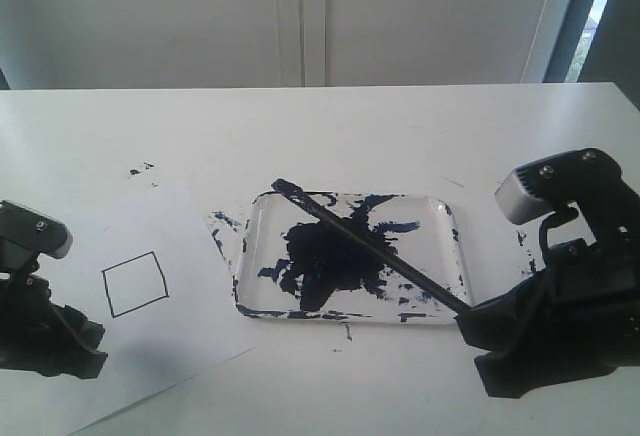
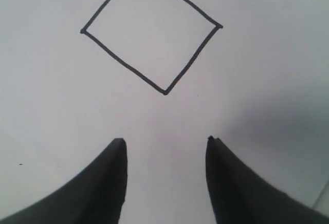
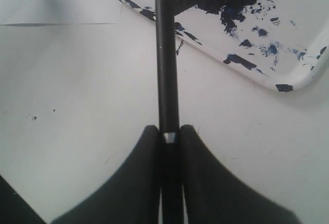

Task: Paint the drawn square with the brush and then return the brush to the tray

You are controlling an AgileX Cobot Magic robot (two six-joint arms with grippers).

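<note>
The drawn square (image 1: 135, 283) (image 2: 150, 33) is a blank black outline on the white paper (image 1: 150, 356) at the left. My left gripper (image 1: 60, 341) (image 2: 164, 142) rests open near the paper's left part, with only bare paper between its fingers. The clear tray (image 1: 452, 218) (image 3: 267, 75), blotched with dark navy paint, lies mid-table. The long black brush (image 1: 370, 246) (image 3: 167, 59) slants across the tray, its far end over the tray's back-left corner. My right gripper (image 1: 470, 318) (image 3: 168, 130) is shut on the brush's near end, just outside the tray's front-right corner.
Stray paint specks (image 1: 140, 169) mark the table behind the paper, and smears (image 1: 345, 334) sit in front of the tray. The table's back edge runs along a white wall; a window strip (image 1: 600, 6) is at the far right.
</note>
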